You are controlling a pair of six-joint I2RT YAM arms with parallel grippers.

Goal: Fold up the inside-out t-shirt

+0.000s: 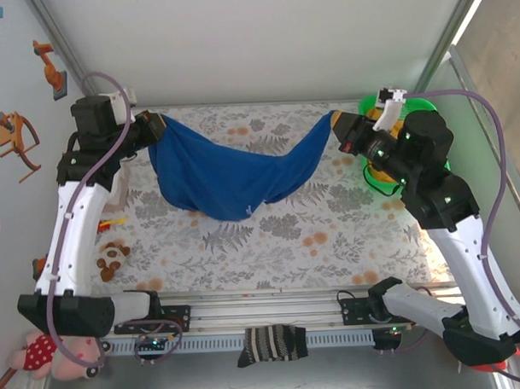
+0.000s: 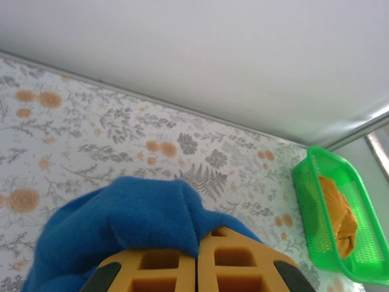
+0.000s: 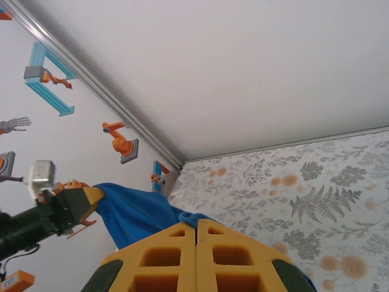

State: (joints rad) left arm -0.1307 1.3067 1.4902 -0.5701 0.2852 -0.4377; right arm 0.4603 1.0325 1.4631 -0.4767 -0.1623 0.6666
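The royal-blue t-shirt [image 1: 234, 174] hangs stretched between both arms above the floral table cover, sagging in the middle with its lowest folds near the cloth. My left gripper [image 1: 158, 128] is shut on its left top corner. In the left wrist view the blue cloth [image 2: 121, 219] bunches over the closed yellow fingers [image 2: 152, 267]. My right gripper [image 1: 336, 119] is shut on the right top corner. From the right wrist, a small blue fold [image 3: 193, 219] pokes out at the closed tips, and the shirt [image 3: 130, 210] runs away to the left gripper [image 3: 91, 198].
A green basket [image 1: 381, 175] holding a mustard-yellow garment [image 2: 339, 213] stands at the right edge, under the right arm. A dark striped sock [image 1: 272, 343] lies on the front rail. Plush toys [image 1: 113, 259] sit at the left, by the left arm.
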